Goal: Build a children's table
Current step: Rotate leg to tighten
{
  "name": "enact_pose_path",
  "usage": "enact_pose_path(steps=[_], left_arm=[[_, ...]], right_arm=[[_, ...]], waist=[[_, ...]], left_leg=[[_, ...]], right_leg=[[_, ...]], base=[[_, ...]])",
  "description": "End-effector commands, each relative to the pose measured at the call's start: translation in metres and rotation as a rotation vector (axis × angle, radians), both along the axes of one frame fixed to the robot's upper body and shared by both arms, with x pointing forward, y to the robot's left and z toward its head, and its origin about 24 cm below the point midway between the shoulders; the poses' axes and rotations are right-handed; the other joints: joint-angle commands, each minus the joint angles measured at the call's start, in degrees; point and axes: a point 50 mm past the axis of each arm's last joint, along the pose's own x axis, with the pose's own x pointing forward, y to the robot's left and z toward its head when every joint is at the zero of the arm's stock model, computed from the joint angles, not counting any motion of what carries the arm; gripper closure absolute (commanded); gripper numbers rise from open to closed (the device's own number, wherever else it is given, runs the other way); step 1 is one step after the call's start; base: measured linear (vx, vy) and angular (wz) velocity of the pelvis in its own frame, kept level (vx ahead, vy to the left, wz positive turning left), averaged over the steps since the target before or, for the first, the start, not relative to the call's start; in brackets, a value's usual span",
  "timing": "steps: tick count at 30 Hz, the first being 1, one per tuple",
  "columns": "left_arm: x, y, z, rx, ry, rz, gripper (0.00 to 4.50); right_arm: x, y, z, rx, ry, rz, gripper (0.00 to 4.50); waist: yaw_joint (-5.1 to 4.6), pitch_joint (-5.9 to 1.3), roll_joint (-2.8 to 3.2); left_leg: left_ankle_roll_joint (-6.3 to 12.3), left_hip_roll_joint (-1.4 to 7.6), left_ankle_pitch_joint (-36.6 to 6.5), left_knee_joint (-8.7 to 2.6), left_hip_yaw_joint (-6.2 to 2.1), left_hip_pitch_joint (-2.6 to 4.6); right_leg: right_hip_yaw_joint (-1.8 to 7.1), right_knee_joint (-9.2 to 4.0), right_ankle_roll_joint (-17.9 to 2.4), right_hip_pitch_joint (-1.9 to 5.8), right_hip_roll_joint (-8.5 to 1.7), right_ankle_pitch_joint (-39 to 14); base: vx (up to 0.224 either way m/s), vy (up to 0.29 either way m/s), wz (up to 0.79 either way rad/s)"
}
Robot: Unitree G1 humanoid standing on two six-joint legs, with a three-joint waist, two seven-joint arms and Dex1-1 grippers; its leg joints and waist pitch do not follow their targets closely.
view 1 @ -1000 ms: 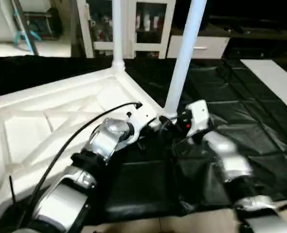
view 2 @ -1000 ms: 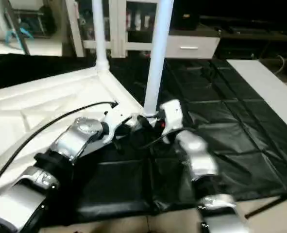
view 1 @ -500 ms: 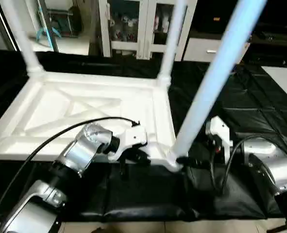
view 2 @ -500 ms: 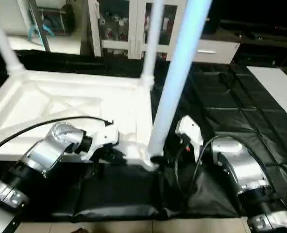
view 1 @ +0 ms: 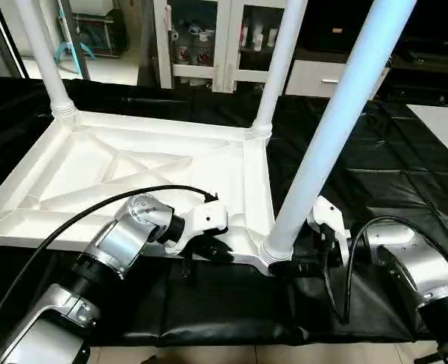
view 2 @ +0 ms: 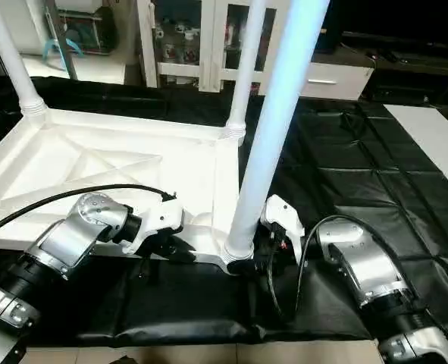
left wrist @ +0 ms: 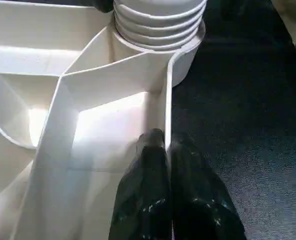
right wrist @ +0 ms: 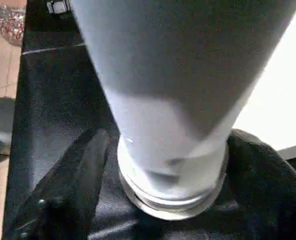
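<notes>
On the black-cloth work table (view 1: pixel 405 182), I'm seating the near-right leg of the upturned children's table (view 1: pixel 133 163).

The top lies underside up with legs rising from its corners, and the near-right leg (view 1: pixel 337 114) stands in its corner socket (left wrist: pixel 160 22). My right gripper (right wrist: pixel 163 195) has its fingers spread wide around that leg's base; I can't tell if they bear on it. My left gripper (left wrist: pixel 168 150) pinches the top's thin rim wall (left wrist: pixel 167 95), fingers nearly together. I'd keep that pinch firm, close squarely and low on the leg, and twist without tilting.
</notes>
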Motion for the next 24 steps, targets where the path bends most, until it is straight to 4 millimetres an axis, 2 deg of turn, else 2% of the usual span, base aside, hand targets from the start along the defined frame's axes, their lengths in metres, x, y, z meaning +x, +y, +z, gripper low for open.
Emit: enact_pose_path(steps=[1,8,11,14,16,18,19,20,21,22,23,24], left_arm=[[-0.006,-0.007,-0.005,0.004,0.025,-0.042,4.50],[-0.005,-0.009,-0.006,0.006,0.024,-0.030,4.50],[-0.002,-0.011,-0.006,0.001,0.015,0.011,4.50],[0.010,-0.021,-0.004,-0.033,-0.017,0.130,4.50],[0.014,-0.027,-0.002,-0.050,-0.033,0.180,4.50],[0.021,-0.035,0.001,-0.072,-0.053,0.239,4.50],[0.030,-0.047,0.003,-0.083,-0.079,0.338,4.50],[0.030,-0.047,0.003,-0.083,-0.080,0.347,4.50],[0.036,-0.053,0.004,-0.084,-0.089,0.434,4.50],[0.039,-0.055,0.004,-0.079,-0.097,0.463,4.50],[0.042,-0.058,0.004,-0.075,-0.123,0.505,4.50],[0.042,-0.058,0.004,-0.075,-0.123,0.505,4.50]], right_arm=[[0.002,0.004,0.003,0.000,-0.016,0.026,1.14],[0.002,0.004,0.001,0.002,-0.020,0.013,1.68],[0.010,0.005,-0.007,-0.023,-0.047,-0.096,1.77],[0.023,0.005,-0.024,-0.097,-0.046,-0.304,1.82],[0.027,0.007,-0.030,-0.103,-0.037,-0.378,1.83],[0.031,0.013,-0.036,-0.103,-0.028,-0.465,1.83],[0.038,0.025,-0.042,-0.096,-0.028,-0.595,1.83],[0.038,0.025,-0.043,-0.095,-0.027,-0.605,1.83],[0.043,0.032,-0.047,-0.094,-0.022,-0.702,1.84],[0.045,0.036,-0.049,-0.102,-0.024,-0.737,1.84],[0.048,0.041,-0.053,-0.122,-0.029,-0.806,1.84],[0.048,0.041,-0.053,-0.122,-0.029,-0.806,1.84]], waist=[[-0.13,-3.12,-0.40],[-0.16,-3.17,-0.52],[-0.33,-3.02,-0.48],[-1.16,-2.79,-0.48],[-2.06,-2.66,-0.54],[-2.65,-2.67,-0.67],[-3.18,-2.51,-0.51],[-3.29,-2.53,-0.55],[-3.83,-2.60,-0.46],[-4.10,-2.69,-0.50],[-4.28,-2.69,-0.49],[-4.47,-2.72,-0.20]], left_leg=[[2.03,1.29,-14.9,-4.12,0.10,0.56],[2.40,1.27,-14.0,-4.00,0.19,0.55],[1.94,1.18,-15.4,-4.08,0.19,0.54],[0.01,1.01,-19.2,-4.35,-0.21,0.53],[-1.10,0.88,-22.8,-4.37,-0.76,0.66],[-1.23,0.83,-23.8,-4.34,-1.08,0.57],[-1.05,0.63,-25.2,-4.30,-1.03,0.53],[-1.23,0.55,-25.7,-4.10,-1.04,0.83],[-1.50,0.41,-26.5,-3.96,-1.20,0.84],[-1.68,0.41,-26.4,-4.04,-1.52,0.56],[-1.51,0.38,-26.4,-4.03,-1.50,0.38],[-1.37,0.39,-26.5,-4.05,-1.57,0.54]], right_leg=[[1.73,-3.34,-10.5,2.66,-2.40,-18.6],[1.71,-3.17,-11.1,2.69,-2.30,-17.1],[1.68,-3.50,-10.5,2.53,-2.34,-19.7],[1.37,-4.11,-8.5,2.41,-2.35,-26.0],[0.90,-4.86,-6.4,2.23,-2.51,-31.8],[0.69,-4.99,-6.1,2.20,-2.47,-31.9],[0.54,-5.33,-5.5,1.88,-2.30,-33.7],[0.40,-5.64,-5.2,1.61,-2.30,-35.0],[0.22,-5.76,-5.0,1.59,-2.34,-35.7],[-0.20,-5.92,-4.4,2.10,-2.44,-36.4],[-0.24,-5.92,-4.2,2.11,-2.53,-36.6],[-0.38,-6.26,-4.1,1.98,-2.53,-36.5]], base=[[0.000,0.000,0.00],[0.000,0.000,0.00],[0.000,0.000,0.00],[0.000,0.000,0.00],[0.000,0.000,0.00],[0.000,0.000,0.00],[0.000,0.000,0.00],[0.000,0.000,0.00],[0.000,0.000,0.00],[0.000,0.000,0.00],[0.000,0.000,0.00],[0.000,0.000,0.00]])
